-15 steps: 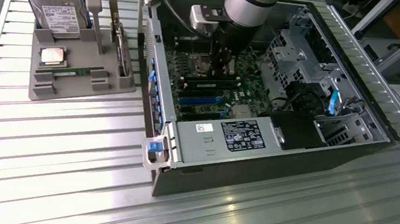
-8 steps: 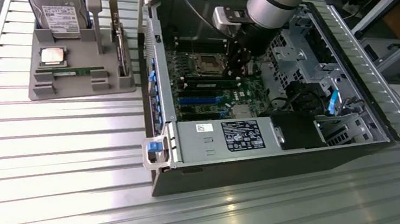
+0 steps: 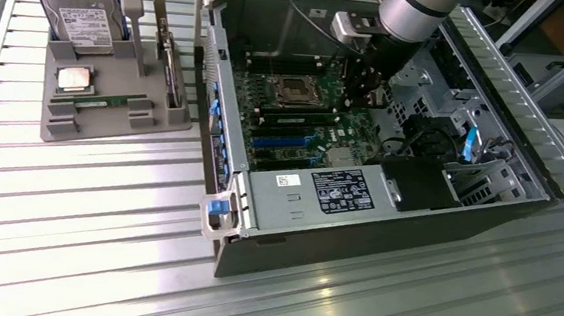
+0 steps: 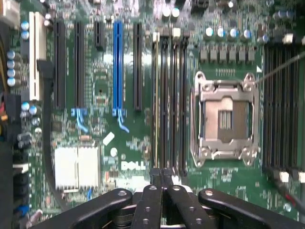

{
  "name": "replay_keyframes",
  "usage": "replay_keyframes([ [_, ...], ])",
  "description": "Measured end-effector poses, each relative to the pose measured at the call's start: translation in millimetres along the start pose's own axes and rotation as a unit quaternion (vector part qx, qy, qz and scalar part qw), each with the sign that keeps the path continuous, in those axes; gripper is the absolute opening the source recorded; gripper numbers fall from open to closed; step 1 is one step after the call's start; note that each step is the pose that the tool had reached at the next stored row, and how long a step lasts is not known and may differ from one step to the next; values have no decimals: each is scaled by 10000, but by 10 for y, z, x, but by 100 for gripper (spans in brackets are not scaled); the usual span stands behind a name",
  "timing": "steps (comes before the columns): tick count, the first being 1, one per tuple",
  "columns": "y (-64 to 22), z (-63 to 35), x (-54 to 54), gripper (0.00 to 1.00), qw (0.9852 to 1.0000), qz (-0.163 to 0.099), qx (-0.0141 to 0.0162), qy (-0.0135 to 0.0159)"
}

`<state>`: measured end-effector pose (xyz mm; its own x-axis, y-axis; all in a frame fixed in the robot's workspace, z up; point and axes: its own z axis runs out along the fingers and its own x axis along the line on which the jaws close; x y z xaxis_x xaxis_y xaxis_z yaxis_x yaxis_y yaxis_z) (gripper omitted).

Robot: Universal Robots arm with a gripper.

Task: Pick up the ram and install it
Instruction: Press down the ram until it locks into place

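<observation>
A green ram stick (image 3: 104,100) lies flat in the grey holder (image 3: 111,124) at the exterior view's left, beside the open computer case (image 3: 359,211). My gripper (image 3: 370,93) is down inside the case over the motherboard (image 3: 294,140), close to the empty processor socket (image 4: 224,119). In the wrist view the gripper (image 4: 162,172) is shut, its black fingertips pressed together with nothing between them, at the end of the black memory slots (image 4: 174,100). A thin pale edge that looks like a seated ram (image 4: 156,95) runs along the outermost slot of that bank.
The holder also carries a hard drive (image 3: 85,14), a square silvery processor chip (image 3: 74,78) and a board standing on edge (image 3: 172,72). The case walls, the power supply (image 3: 330,193) and black cables (image 3: 421,143) hem in the arm. A second bank of slots (image 4: 281,105) lies beyond the socket.
</observation>
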<state>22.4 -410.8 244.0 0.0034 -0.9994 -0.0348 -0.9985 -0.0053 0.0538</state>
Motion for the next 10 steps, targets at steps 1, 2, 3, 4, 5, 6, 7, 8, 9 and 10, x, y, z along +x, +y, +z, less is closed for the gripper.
replay_keyframes([
  [1, -27, -4, 0, 10, 10000, 0, -1, -1],
  [2, -55, -10, 0, 10, 10000, 0, -2, -1],
  [3, -82, -22, 0, 10, 10000, 0, -2, 0],
  [4, -100, -35, -1, 10, 10000, 0, -2, 0],
  [5, -116, -50, -1, 10, 10000, 0, -2, 0],
  [6, -133, -68, -2, 10, 10000, 0, -2, 0],
  [7, -170, -99, -3, 10, 10000, 0, -2, -1],
  [8, -214, -139, -4, 10, 10000, 0, -2, 0],
  [9, -226, -178, -5, 10, 10000, 0, -2, 0],
  [10, -232, -201, -6, 10, 10000, 0, -1, -1],
])
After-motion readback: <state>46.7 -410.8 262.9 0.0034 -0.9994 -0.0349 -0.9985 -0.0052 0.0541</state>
